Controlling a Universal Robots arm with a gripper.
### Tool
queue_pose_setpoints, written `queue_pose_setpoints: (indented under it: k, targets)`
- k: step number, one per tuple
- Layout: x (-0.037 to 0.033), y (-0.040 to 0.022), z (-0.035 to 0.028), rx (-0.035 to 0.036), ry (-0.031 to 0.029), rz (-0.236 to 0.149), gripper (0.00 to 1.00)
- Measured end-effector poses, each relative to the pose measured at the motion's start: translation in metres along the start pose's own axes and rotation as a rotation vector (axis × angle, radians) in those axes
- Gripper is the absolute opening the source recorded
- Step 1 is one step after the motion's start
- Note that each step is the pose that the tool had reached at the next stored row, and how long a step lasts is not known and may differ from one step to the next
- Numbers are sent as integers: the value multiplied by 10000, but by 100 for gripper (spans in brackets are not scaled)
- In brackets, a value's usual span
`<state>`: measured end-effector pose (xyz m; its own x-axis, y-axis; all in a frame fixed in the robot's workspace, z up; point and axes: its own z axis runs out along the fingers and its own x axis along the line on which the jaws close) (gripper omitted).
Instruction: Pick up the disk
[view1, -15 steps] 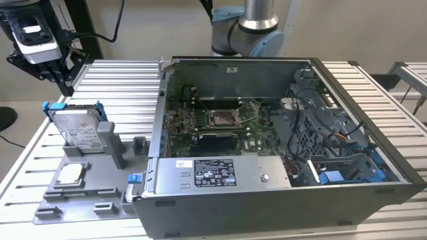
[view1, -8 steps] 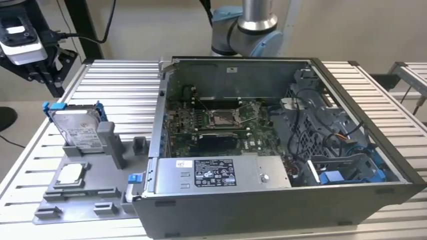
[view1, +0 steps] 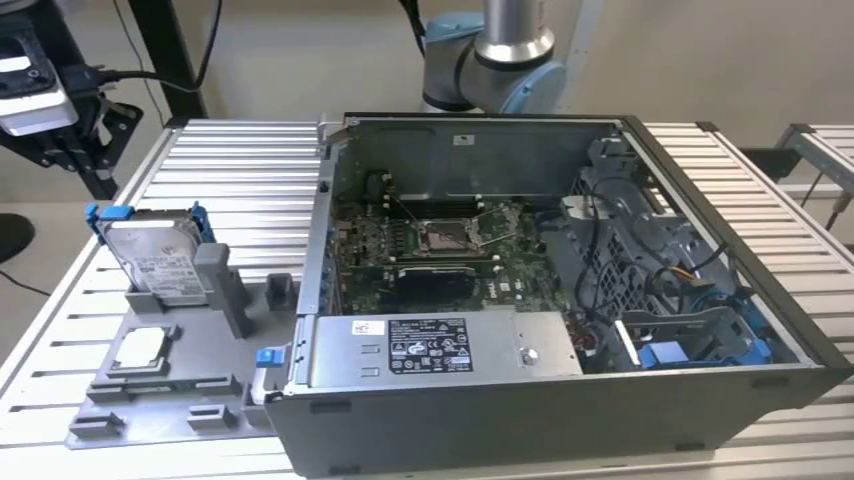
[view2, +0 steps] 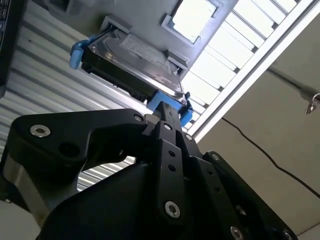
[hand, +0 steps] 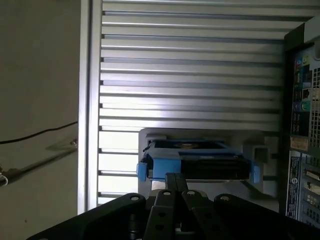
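Note:
The disk stands on edge, leaning in a slot of a grey fixture at the exterior view's left. It is silver-grey with a white label, and a bright blue frame is clipped around it. In both wrist views my gripper's black body fills the foreground. Its fingers meet in one narrow tip, shut and holding nothing. In the second wrist view my gripper lines up with the blue end of the disk. In the first wrist view my gripper sits over the top edge of the disk. I cannot tell how far above it I am.
A small square silver chip lies on the fixture near the disk. An open computer case takes up the middle and right of the ribbed metal table. A black device with a cable hangs at the upper left.

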<state>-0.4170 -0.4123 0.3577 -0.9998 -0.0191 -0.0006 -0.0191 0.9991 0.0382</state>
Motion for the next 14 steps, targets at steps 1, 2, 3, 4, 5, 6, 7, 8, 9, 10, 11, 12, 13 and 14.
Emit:
queue_pose_setpoints:
  k: [1,2,3,4,5,6,7,8,9,10,11,12,13,14]
  targets:
    - [4,-1,0,0,-1,0,0]
    - [6,-1,0,0,-1,-2,0]
    - [6,0,0,0,-1,-1,0]
    - [7,0,0,0,-1,-1,0]
    - [8,0,0,0,-1,0,0]
    - [8,0,0,0,-1,0,0]
    - [9,0,0,0,-1,0,0]
    - [9,0,0,0,0,0,0]
    - [10,0,0,0,0,0,0]
    - [10,0,0,0,-1,0,0]
    - [11,0,0,0,-1,0,0]
    - [11,0,0,0,0,0,0]
    - [11,0,0,0,0,0,0]
    - [12,0,0,0,-1,0,0]
